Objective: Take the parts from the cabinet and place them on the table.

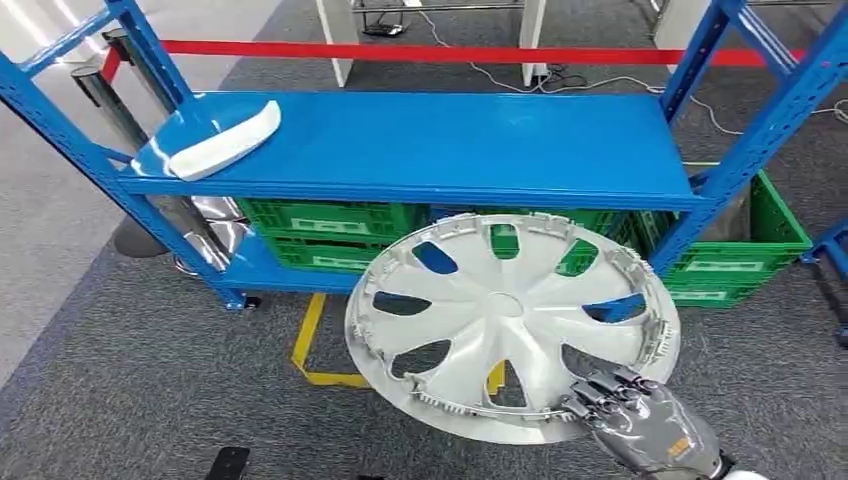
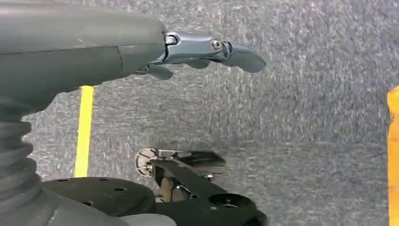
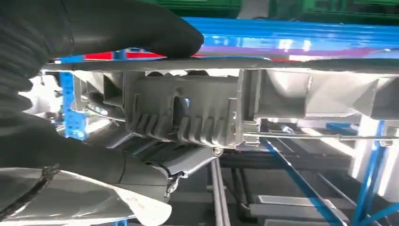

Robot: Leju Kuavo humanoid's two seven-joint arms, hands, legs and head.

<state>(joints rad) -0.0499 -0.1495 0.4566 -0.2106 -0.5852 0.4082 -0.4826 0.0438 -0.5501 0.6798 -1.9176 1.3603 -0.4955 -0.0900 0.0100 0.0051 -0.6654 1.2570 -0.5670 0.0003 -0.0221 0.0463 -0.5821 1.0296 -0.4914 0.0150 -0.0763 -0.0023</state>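
Left hand (image 2: pixel 207 54): hanging over grey carpet, fingers loosely extended, holding nothing, far from the work. White curved plastic trim part (image 1: pixel 225 140) lying on blue metal shelf rack (image 1: pixel 450 150), up and well to the left of right hand, long axis slanting across the shelf corner. Silver plastic wheel cover (image 1: pixel 510 325) held clear of rack, disc tilted, spreading up-left from right hand (image 1: pixel 640 420), which grips its near rim w/ thumb over edge. Nearer arm for both parts: right. Table not in sight, probably needs a turn away.
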